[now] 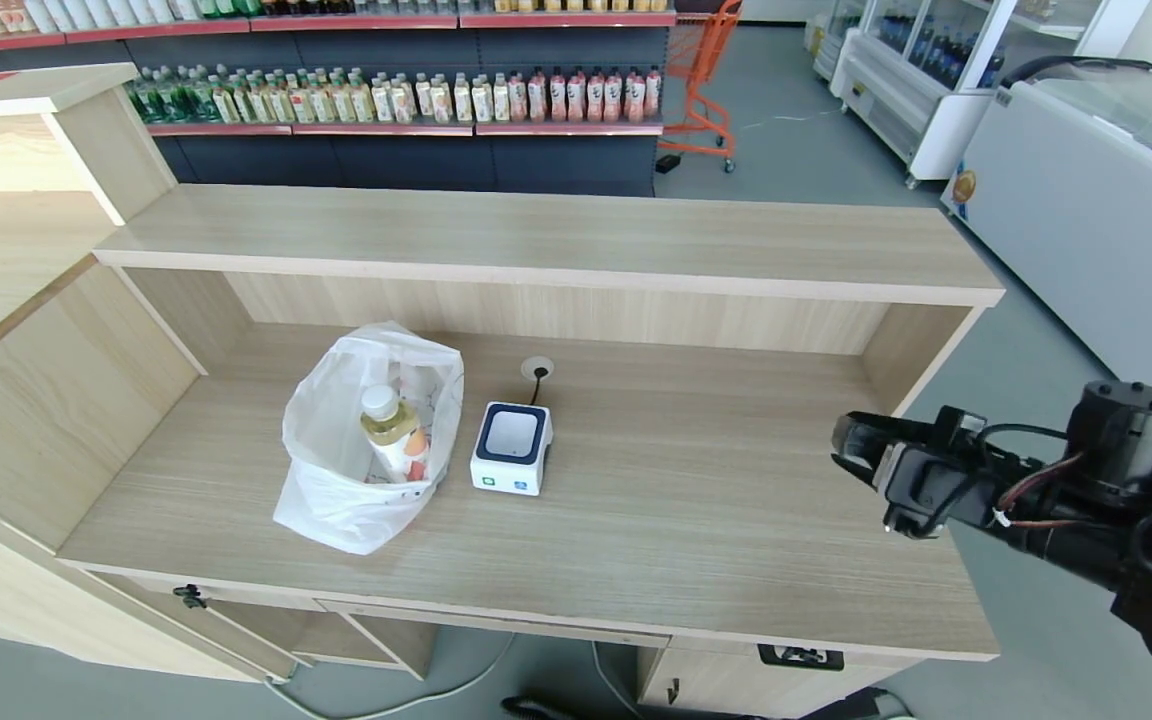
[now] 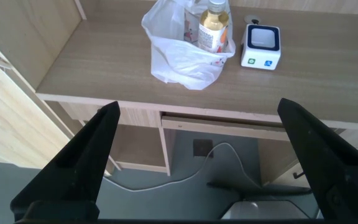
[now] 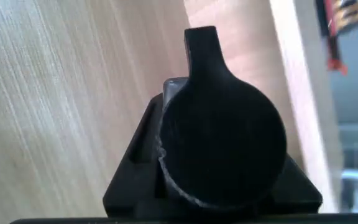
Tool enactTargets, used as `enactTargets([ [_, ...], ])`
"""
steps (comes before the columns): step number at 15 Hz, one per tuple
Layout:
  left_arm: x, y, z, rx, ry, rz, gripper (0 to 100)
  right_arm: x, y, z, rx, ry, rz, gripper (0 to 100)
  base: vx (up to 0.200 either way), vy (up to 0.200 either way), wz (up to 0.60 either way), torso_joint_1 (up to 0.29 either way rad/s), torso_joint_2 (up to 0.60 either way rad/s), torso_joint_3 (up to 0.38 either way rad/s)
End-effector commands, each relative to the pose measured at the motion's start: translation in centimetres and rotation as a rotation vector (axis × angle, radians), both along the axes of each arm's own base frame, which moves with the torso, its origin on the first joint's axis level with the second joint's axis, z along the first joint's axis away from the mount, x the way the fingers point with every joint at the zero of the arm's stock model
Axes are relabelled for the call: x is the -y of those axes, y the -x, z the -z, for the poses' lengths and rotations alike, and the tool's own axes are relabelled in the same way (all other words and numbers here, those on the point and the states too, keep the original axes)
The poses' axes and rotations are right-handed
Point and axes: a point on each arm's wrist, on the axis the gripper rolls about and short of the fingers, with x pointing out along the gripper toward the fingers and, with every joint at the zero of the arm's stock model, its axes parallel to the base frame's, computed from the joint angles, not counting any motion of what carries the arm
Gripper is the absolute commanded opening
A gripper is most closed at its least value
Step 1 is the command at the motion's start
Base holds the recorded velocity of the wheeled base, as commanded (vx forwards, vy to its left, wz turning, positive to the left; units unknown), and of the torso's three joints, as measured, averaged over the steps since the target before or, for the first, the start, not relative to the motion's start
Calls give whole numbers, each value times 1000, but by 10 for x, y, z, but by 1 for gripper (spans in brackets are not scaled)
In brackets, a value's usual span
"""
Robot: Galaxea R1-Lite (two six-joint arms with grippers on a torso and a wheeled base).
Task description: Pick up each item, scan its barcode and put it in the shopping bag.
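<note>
A white plastic shopping bag (image 1: 366,440) stands open on the left half of the wooden counter (image 1: 716,500). A drink bottle (image 1: 388,425) with a white cap is upright inside it. Just right of the bag sits the white barcode scanner (image 1: 512,447), its window facing up. My right gripper (image 1: 851,447) hovers at the counter's right end, pointing left, with a black object held in it. A black rounded shape (image 3: 219,143) blocks most of the right wrist view. My left gripper (image 2: 199,109) is open and low in front of the counter, facing the bag (image 2: 179,59), bottle (image 2: 213,25) and scanner (image 2: 261,45).
A raised shelf (image 1: 536,235) runs along the back of the counter, and side walls close both ends. A cable hole (image 1: 537,368) lies behind the scanner. A drawer (image 2: 229,127) sits under the front edge. Drink shelves, an orange cart (image 1: 706,80) and freezers stand beyond.
</note>
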Motion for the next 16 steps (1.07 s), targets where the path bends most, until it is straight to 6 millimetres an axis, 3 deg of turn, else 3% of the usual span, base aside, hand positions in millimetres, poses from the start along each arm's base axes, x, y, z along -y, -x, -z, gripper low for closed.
enactTargets([
  [1,0,0,0,2,0,0,100,3,18,-18,282,232,-341,0,0,0,0,0,0,0],
  [2,0,0,0,0,0,0,100,-6,28,-6,437,389,-630,0,0,0,0,0,0,0],
  [3,0,0,0,0,0,0,100,-8,36,1,491,428,-753,0,0,0,0,0,0,0],
  [4,0,0,0,0,0,0,100,0,57,9,510,440,-889,0,0,0,0,0,0,0],
  [5,0,0,0,0,0,0,100,11,70,12,488,427,-910,0,0,0,0,0,0,0],
  [7,0,0,0,0,-2,0,100,12,85,9,519,458,-927,0,0,0,0,0,0,0],
  [13,0,0,0,0,0,0,100,-28,105,15,672,452,-1171,0,0,0,0,0,0,0],
  [16,0,0,0,0,-2,0,100,-31,115,24,706,462,-1225,0,0,0,0,0,0,0],
])
